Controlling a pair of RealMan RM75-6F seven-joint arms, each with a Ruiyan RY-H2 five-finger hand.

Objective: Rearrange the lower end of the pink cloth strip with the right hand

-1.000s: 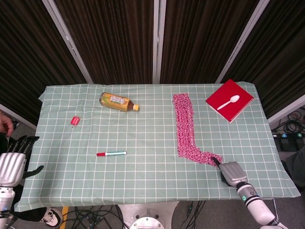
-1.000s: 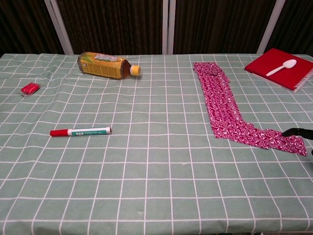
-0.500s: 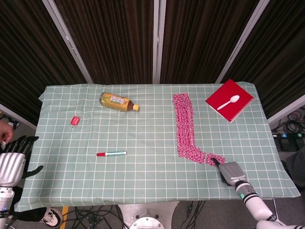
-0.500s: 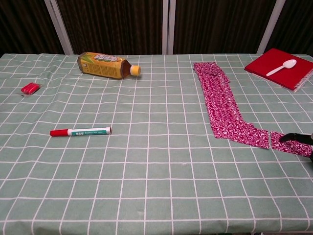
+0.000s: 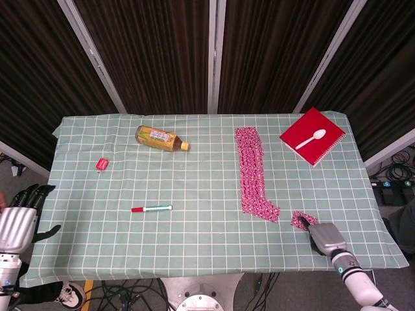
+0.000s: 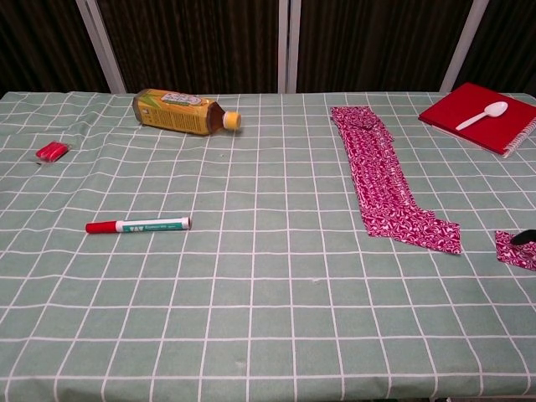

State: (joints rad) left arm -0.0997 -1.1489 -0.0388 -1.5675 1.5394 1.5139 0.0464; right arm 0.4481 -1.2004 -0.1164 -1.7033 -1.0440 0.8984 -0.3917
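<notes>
The pink cloth strip (image 5: pixel 251 170) runs down the right half of the table; in the chest view the strip (image 6: pixel 381 180) ends in a slanted edge. A small pink end piece (image 5: pixel 300 219) lies apart from it to the right, with bare tablecloth between them. My right hand (image 5: pixel 326 238) is at the front right of the table and presses a fingertip on top of that piece. In the chest view only a dark fingertip (image 6: pixel 527 238) shows on the piece (image 6: pixel 511 249) at the frame edge. My left hand (image 5: pixel 17 222) hangs off the table's left edge with fingers apart, holding nothing.
A tea bottle (image 5: pixel 161 138) lies at the back left. A red-capped marker (image 5: pixel 151 208) lies at the middle left, and a small red object (image 5: pixel 101 164) is near the left edge. A red notebook (image 5: pixel 305 135) with a white spoon (image 5: pixel 312 137) sits at the back right corner.
My right hand has moved right and toward the front edge, dragging the strip's lower end with it. A gap has opened between that end and the rest of the strip.
</notes>
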